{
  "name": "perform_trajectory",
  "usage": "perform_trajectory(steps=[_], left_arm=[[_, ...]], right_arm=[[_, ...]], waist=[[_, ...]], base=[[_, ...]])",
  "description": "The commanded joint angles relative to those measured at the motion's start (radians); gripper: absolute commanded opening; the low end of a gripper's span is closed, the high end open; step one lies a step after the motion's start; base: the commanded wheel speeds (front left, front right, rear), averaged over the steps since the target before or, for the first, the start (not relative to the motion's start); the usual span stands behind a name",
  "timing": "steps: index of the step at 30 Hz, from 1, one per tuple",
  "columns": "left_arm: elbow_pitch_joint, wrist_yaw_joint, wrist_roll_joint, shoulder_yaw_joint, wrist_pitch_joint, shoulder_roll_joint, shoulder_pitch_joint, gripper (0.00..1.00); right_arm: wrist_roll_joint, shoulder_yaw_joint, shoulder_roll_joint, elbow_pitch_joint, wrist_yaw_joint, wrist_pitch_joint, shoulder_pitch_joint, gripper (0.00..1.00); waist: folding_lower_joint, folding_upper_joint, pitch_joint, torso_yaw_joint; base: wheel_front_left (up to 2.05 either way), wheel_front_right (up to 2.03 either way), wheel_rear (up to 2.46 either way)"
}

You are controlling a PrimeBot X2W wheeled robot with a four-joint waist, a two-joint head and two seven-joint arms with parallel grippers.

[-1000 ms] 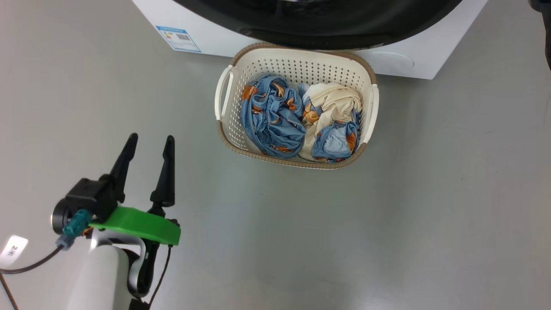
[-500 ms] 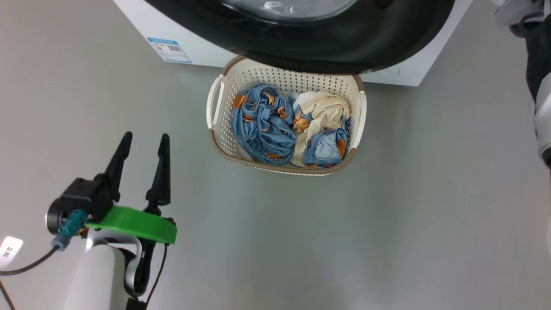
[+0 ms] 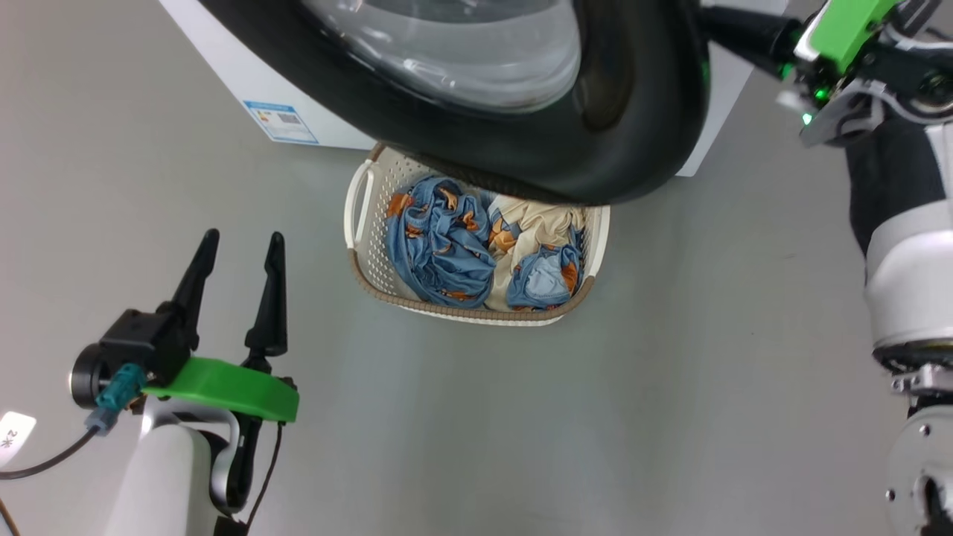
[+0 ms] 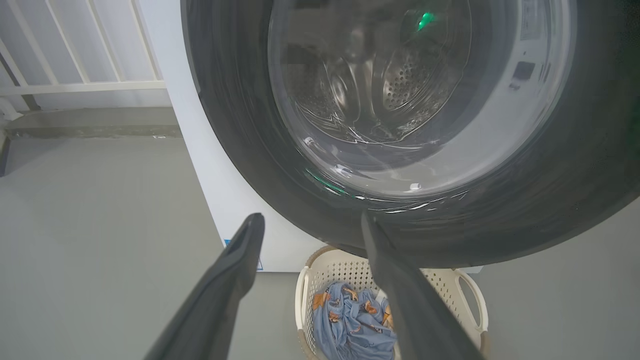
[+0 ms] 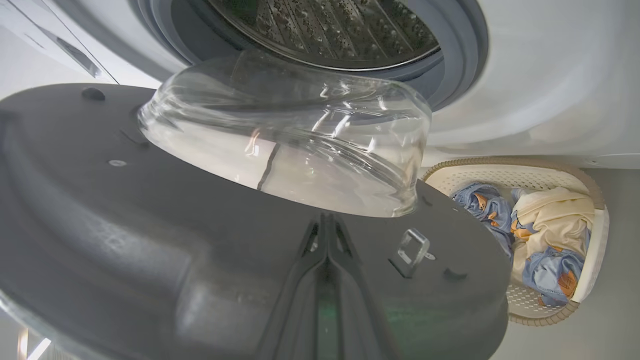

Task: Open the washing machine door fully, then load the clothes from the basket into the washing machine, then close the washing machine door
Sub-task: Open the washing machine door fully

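The door (image 3: pixel 633 112) stands partly open above the basket (image 3: pixel 476 316) of clothes (image 3: pixel 439 253) on the floor. The right gripper (image 5: pixel 326 222), fingers pressed together, lies against the door's inner face. The left gripper (image 3: pixel 238 246) hangs spread and empty.

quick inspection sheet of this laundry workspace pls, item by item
surface: plain grey floor
job's things: washing machine door partly open, overhanging the back of the basket; basket stands on the floor before the washing machine; blue and cream clothes lie in it; drum looks empty
clutter: nothing seen
grippers: left gripper open, holding nothing, left of the basket; right gripper shut, at the door's inner side, contact unclear
cables: dark cable at the left wrist
surroundings: white railing beside the machine
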Motion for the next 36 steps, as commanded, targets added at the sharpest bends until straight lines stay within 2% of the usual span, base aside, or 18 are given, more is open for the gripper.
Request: perform_trajectory(steps=[1,17,24,36], left_arm=[[-0.023,0.0,0.018,0.036,-0.006,0.028,0.009,1.0],[-0.016,-0.002,0.041,0.042,-0.006,0.028,0.049,1.0],[-0.015,-0.002,0.041,0.036,-0.006,0.028,0.059,1.0],[-0.017,-0.003,0.036,0.034,-0.006,0.03,0.067,1.0]], right_arm=[[0.044,0.058,0.04,-0.05,0.002,0.02,0.024,0.0],[0.297,0.375,0.04,-0.233,0.002,0.037,0.239,0.0],[0.424,0.525,0.04,-0.277,0.002,-0.021,0.305,0.0],[0.569,0.74,0.04,-0.289,0.002,-0.157,0.346,0.0]], waist=[[0.0,-0.0001,-0.01,-0.006],[0.0,-0.0001,-0.088,-0.022],[0.0,-0.0001,-0.111,-0.028],[0.0,-0.0001,-0.123,-0.028]], base=[[0.0,0.0,0.0],[0.0,0.0,0.0],[0.0,0.0,0.0],[0.0,0.0,0.0]])
